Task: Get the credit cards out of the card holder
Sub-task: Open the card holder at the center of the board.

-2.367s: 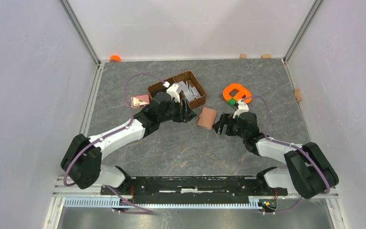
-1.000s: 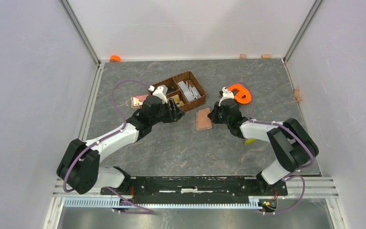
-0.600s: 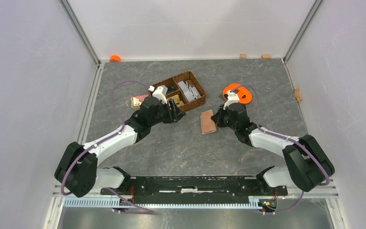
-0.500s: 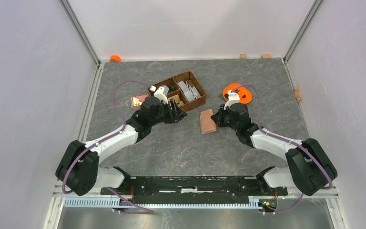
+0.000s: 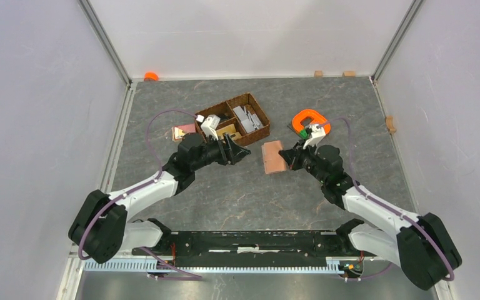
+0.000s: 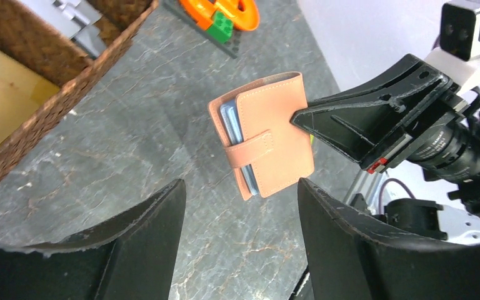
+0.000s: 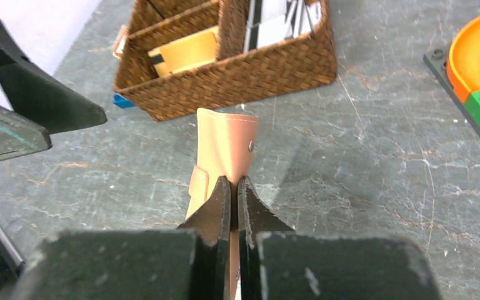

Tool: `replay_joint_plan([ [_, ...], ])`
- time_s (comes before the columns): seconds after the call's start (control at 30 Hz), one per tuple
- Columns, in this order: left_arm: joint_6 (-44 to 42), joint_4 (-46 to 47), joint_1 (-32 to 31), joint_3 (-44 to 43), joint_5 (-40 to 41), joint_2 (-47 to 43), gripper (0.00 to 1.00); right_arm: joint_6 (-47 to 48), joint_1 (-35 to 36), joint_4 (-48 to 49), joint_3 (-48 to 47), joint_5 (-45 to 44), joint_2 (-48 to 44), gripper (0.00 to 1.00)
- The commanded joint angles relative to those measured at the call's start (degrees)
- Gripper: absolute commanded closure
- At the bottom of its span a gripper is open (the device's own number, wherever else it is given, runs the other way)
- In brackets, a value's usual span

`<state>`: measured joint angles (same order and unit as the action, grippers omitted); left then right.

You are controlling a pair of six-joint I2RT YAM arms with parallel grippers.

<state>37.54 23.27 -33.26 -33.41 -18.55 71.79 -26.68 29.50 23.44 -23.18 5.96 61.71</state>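
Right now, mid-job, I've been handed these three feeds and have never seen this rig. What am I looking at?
Two robot arms are bolted at the near edge of a grey table, and each ends in a two-finger gripper. The wide picture looks down from above and behind them. The other two come from a camera on each wrist. The right gripper is shut on one edge of the tan card holder. Its strap is closed and blue cards show inside. The left gripper is open, facing the holder without touching it. Also on the table are a wicker basket, an orange toy track and a pink-and-white piece.
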Motion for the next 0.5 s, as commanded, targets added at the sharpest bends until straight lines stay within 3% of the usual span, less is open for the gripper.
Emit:
replay_joint_plan([
  [0.0, 1.93, 8.03, -0.4, 1.1, -3.82, -3.01, 0.26, 0.45, -0.22, 8.45, 1.87, 2.6, -5.31, 1.0],
  [0.17, 1.92, 12.51, -0.79, 2.86, -5.44, -4.75, 0.18, 0.53, -0.18, 12.41, 3.68, 5.79, -8.34, 1.0],
  [0.47, 3.6, 16.09, -1.42, 1.98, -9.27, -1.83, 0.19, -2.21, -0.17, 22.15, 5.89, 15.32, -7.86, 1.0],
])
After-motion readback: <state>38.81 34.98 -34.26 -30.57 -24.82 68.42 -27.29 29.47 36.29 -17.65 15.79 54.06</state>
